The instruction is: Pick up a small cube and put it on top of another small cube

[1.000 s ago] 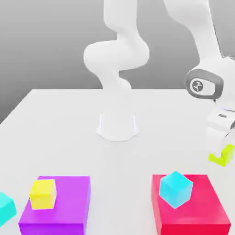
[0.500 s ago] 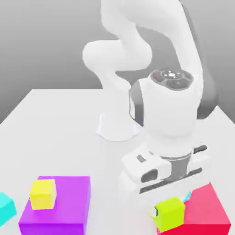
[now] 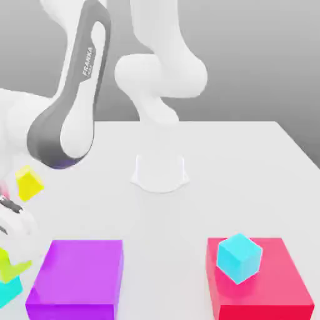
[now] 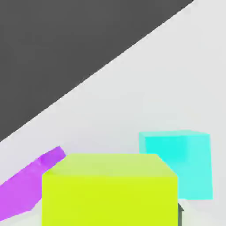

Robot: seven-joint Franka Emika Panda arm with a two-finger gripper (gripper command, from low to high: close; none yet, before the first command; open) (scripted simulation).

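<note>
The small lime cube [image 3: 10,267] hangs at the exterior view's lower left, with my gripper [image 3: 6,257] shut on it. Lower down and off to one side of it, with a clear gap between, sits the small turquoise cube [image 3: 9,291] on the table. In the hand view the lime cube [image 4: 110,190] looms close, and the turquoise cube [image 4: 178,163] stands just beyond and to one side of it. My arm's grey and white links [image 3: 69,112] reach across the exterior view's left.
A big purple block [image 3: 78,278] lies right beside the turquoise cube. A big red block [image 3: 269,297] at the exterior view's right carries a bluer cyan cube [image 3: 239,256]. A yellow cube [image 3: 29,182] sits tilted near the left edge. The arm's white base [image 3: 160,172] stands mid-table.
The arm has swung from the exterior view's right across to its left, carrying the lime cube. The yellow cube has left the purple block's top and now sits tilted farther back.
</note>
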